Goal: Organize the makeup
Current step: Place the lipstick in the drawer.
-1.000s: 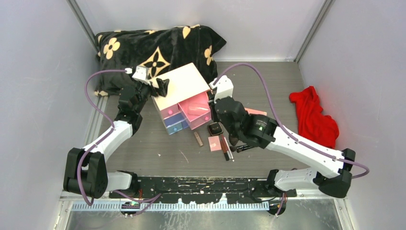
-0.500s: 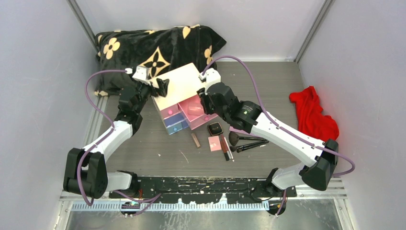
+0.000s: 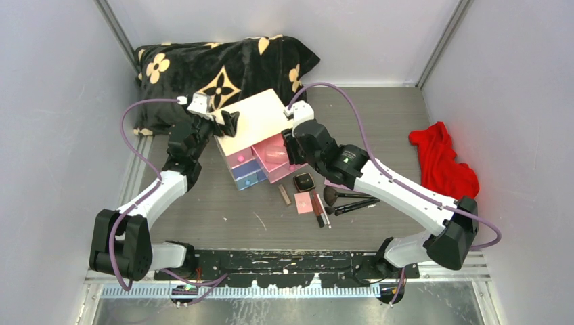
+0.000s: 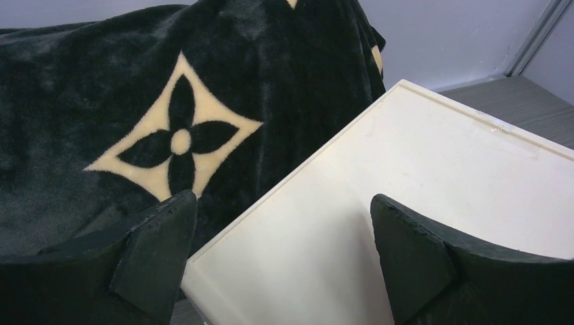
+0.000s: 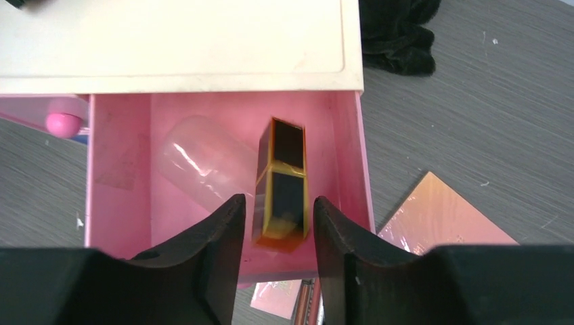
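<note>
My right gripper (image 3: 292,153) hovers over the open pink drawer (image 5: 122,176) of the white chest (image 3: 254,116). Its fingers (image 5: 223,223) are apart. A black and gold square tube (image 5: 284,179) lies in the drawer below them, beside a clear jar (image 5: 196,162). The iridescent pink palette (image 5: 443,217) lies on the table right of the drawer. On the table in front are a black compact (image 3: 304,181), a pink square compact (image 3: 304,202), two black-handled brushes (image 3: 352,200) and slim tubes (image 3: 285,194). My left gripper (image 4: 282,200) is open astride the chest's back left corner.
A black blanket with beige flowers (image 3: 216,61) lies behind the chest and touches it. A red cloth (image 3: 443,162) lies at the right. The purple and blue drawers (image 3: 247,177) are shut under the pink knob at the chest's left column.
My right arm moved down and slightly left over the pink drawer. The black and gold tube now lies in the drawer. The left arm has not moved.
</note>
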Controlling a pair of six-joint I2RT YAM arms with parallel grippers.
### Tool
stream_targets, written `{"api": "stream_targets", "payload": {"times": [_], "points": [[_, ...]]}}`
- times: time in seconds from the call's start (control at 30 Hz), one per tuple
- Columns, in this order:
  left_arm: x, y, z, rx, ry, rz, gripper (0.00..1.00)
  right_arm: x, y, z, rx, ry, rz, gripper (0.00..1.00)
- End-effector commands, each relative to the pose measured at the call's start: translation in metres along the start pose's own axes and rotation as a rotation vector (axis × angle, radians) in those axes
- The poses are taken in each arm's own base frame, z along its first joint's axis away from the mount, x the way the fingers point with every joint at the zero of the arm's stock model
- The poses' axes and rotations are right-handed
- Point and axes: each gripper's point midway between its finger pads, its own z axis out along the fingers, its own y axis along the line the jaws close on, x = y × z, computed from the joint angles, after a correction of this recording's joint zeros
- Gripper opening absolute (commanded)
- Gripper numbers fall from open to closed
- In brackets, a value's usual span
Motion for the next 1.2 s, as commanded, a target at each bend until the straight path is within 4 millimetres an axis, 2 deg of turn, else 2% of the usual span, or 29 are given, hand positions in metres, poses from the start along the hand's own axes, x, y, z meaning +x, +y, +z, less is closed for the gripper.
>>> {"api": "stream_targets", "payload": {"times": [0.0, 0.13, 0.27, 0.4, 0.5, 0.6, 0.67, 0.73, 0.93, 1.03, 1.1, 1.17], "points": [[0.132, -0.001, -0.040, -0.005, 0.433, -0.016, 1.00, -0.012, -0.011, -0.006, 0.037, -0.048, 0.029, 0.49], [0.132, -0.002, -0.040, -0.003, 0.432, -0.015, 1.00, -0.012, -0.014, -0.006, 0.044, -0.051, 0.033, 0.52], [0.133, -0.002, -0.040, -0.002, 0.433, -0.016, 1.00, -0.026, -0.016, -0.016, 0.035, -0.097, 0.036, 0.54], [0.132, -0.002, -0.039, -0.002, 0.433, -0.016, 1.00, -0.045, -0.021, -0.037, 0.017, -0.167, 0.022, 0.54], [0.133, -0.001, -0.039, -0.003, 0.435, -0.016, 1.00, -0.061, -0.027, -0.061, -0.004, -0.246, 0.029, 0.54], [0.133, -0.002, -0.039, -0.002, 0.437, -0.016, 1.00, -0.059, -0.029, -0.078, -0.032, -0.265, 0.056, 0.54], [0.133, -0.002, -0.039, -0.002, 0.437, -0.016, 1.00, -0.044, -0.027, -0.080, -0.053, -0.235, 0.075, 0.54], [0.133, -0.002, -0.039, -0.001, 0.438, -0.016, 1.00, -0.018, -0.022, -0.074, -0.086, -0.183, 0.091, 0.54], [0.133, -0.002, -0.039, -0.002, 0.438, -0.016, 1.00, 0.077, -0.013, -0.055, -0.128, -0.035, 0.172, 0.52], [0.133, -0.001, -0.038, -0.004, 0.439, -0.016, 1.00, 0.119, -0.008, -0.046, -0.154, 0.005, 0.228, 0.51], [0.133, -0.002, -0.038, -0.002, 0.441, -0.016, 1.00, 0.137, 0.001, -0.040, -0.177, 0.017, 0.250, 0.50], [0.134, -0.002, -0.038, -0.001, 0.441, -0.015, 1.00, 0.146, 0.008, -0.035, -0.164, 0.009, 0.240, 0.50]]}}
